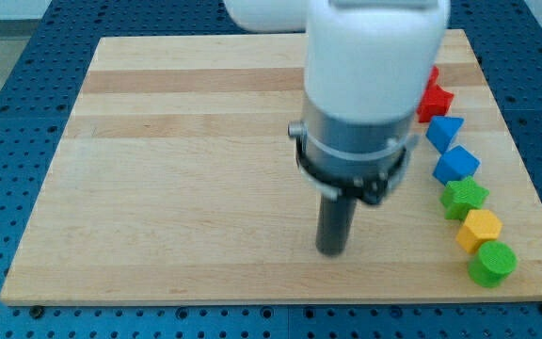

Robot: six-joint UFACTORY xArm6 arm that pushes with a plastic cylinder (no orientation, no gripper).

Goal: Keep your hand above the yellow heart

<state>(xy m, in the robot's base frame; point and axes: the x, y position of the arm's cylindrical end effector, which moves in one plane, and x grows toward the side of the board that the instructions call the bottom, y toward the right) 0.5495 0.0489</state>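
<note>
My tip point(332, 251) rests on the wooden board point(177, 169) at the view's lower middle, left of a line of blocks and apart from them. No yellow heart can be made out; the arm's white and grey body hides part of the board's upper right. The only yellow block point(479, 229) looks like a hexagon or cube and lies to the right of the tip.
Along the view's right edge lie a red star point(434, 101), a blue triangle-like block point(445, 131), a blue block point(456, 164), a green star point(465, 197) and a green cylinder point(492, 264). Blue pegboard surrounds the board.
</note>
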